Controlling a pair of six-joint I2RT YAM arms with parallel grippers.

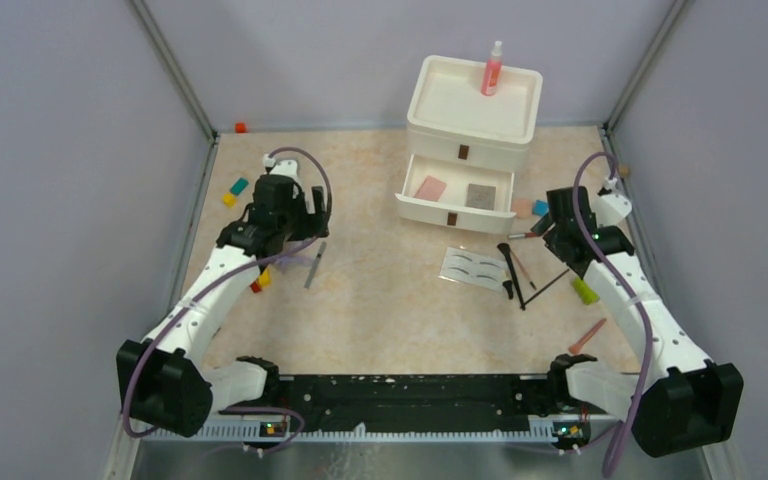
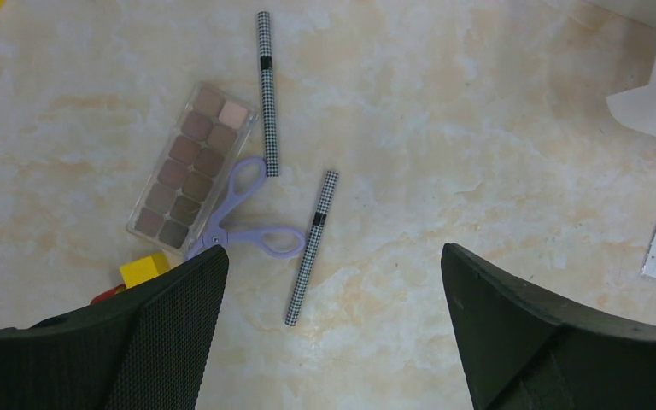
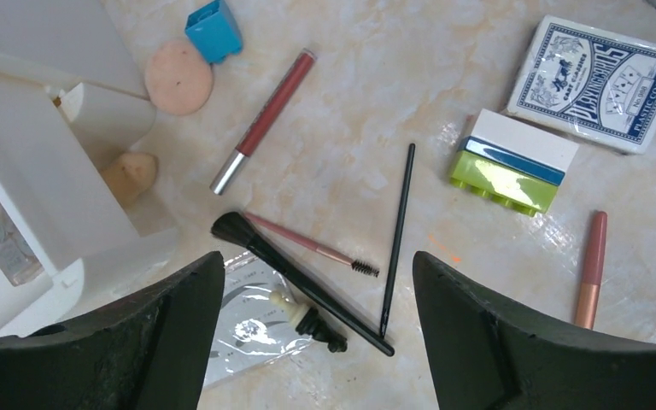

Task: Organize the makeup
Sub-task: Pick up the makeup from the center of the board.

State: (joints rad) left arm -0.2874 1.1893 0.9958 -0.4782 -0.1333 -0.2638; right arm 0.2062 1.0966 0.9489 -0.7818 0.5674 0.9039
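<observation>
while both arms are reaching out over the marbled table (image 1: pixel 380 320), the left gripper (image 2: pixel 333 256) is hanging with its jaws spread wide and gripping nothing, and the right gripper (image 3: pixel 318 260) is likewise standing open and empty

below the left gripper, an eyeshadow palette (image 2: pixel 190 169) is lying at a slant, with lilac scissors (image 2: pixel 243 213) resting against its lower right edge. one checkered pencil (image 2: pixel 266 94) is lying just beside the palette, its lower end sitting by a scissor loop, and a second checkered pencil (image 2: pixel 312 248) is lying a little lower, just beside the other loop. a yellow block (image 2: pixel 143 269) is peeking out by the left finger

below the right gripper, a black makeup brush (image 3: pixel 295 278) is lying diagonally, beside a pink-handled spoolie (image 3: pixel 307 243) and overlapping the edge of the white eyebrow card (image 3: pixel 248 320). a thin black brush (image 3: pixel 397 239) is lying nearly straight up the view, its lower tip ending near the makeup brush's handle. farther out, a red lip gloss tube (image 3: pixel 265 120) is lying near a round peach sponge (image 3: pixel 178 77) and a blue block (image 3: pixel 213 30), while a second peach sponge (image 3: pixel 128 175) is sitting tucked against the white drawer unit (image 3: pixel 43 171). to the right, a deck of playing cards (image 3: pixel 602 81), a stack of blocks (image 3: pixel 512 162) and a pink tube (image 3: pixel 592 269) are lying apart from the brushes

in the top view, the pink spray bottle (image 1: pixel 492 68) is standing upright on the unit's top tray, and the open drawer (image 1: pixel 455 212) is holding a pink pad (image 1: pixel 430 187) beside a grey square (image 1: pixel 480 195)
</observation>
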